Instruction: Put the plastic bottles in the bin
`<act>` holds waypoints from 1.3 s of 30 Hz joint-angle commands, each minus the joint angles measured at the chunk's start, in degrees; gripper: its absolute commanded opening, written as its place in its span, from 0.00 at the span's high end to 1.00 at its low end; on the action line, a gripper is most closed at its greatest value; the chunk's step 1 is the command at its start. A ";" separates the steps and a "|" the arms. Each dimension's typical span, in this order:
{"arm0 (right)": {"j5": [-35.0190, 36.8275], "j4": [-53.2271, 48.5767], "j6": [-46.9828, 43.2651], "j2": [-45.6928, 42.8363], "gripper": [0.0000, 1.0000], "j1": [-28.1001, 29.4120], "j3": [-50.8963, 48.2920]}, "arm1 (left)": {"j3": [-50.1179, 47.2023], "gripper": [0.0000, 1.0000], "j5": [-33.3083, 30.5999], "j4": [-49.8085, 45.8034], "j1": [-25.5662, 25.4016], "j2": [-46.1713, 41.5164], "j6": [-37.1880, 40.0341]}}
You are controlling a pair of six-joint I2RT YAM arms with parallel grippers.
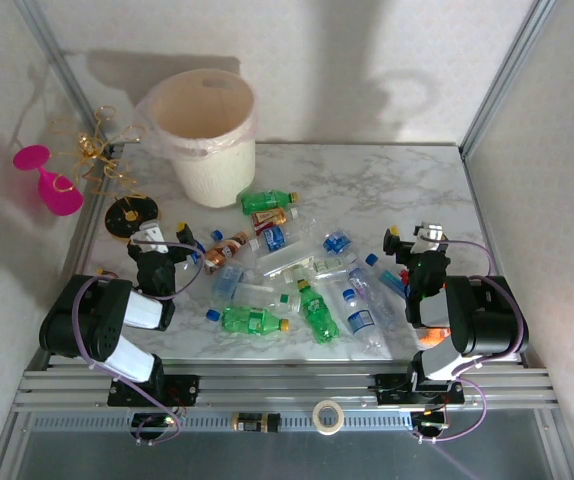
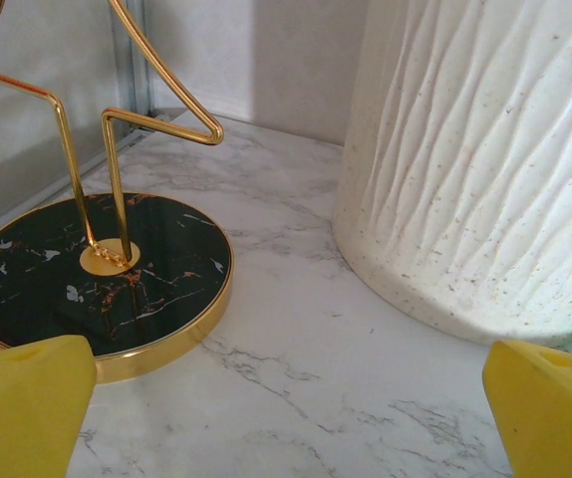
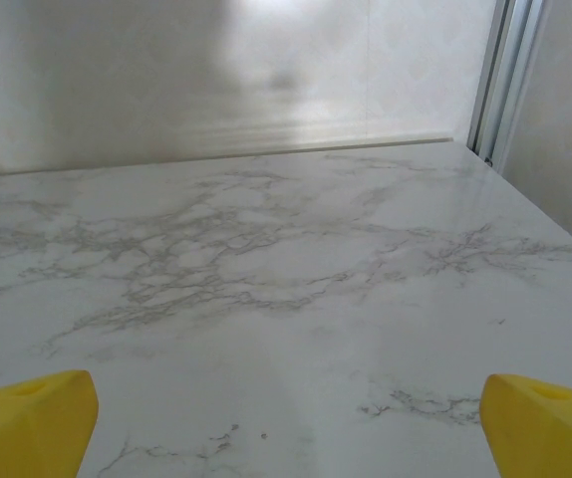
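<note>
Plastic bottles point(image 1: 252, 320) strewn at centre, bin point(image 1: 207, 140) at eleven o'clock; left gripper point(image 2: 286, 413), right gripper point(image 3: 286, 418) spread wide, gripping nothing.

A pink glass point(image 1: 47, 180) lies tilted at the upper left. Just right of it, a gold wire stand point(image 1: 97, 140) rises from a black round base point(image 1: 132, 215) with a gold rim, which sits on the marble table point(image 1: 387, 190). A roll of tape point(image 1: 328, 415) rests at bottom centre.
</note>
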 commanded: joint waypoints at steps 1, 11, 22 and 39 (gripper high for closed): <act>-0.97 0.80 -0.70 0.31 0.01 -0.35 0.67 | 0.81 0.01 0.63 0.28 0.47 0.12 0.05; -1.57 0.47 -0.53 0.24 0.01 -0.65 0.84 | 0.89 0.00 0.71 0.06 0.47 0.19 0.03; -1.23 0.96 -0.73 0.28 0.01 -0.58 0.60 | 0.89 0.01 0.58 0.08 0.47 0.08 0.14; 0.66 -30.15 7.61 -17.29 0.01 2.48 13.06 | 6.78 0.00 -13.08 -27.73 -5.85 -21.76 -5.42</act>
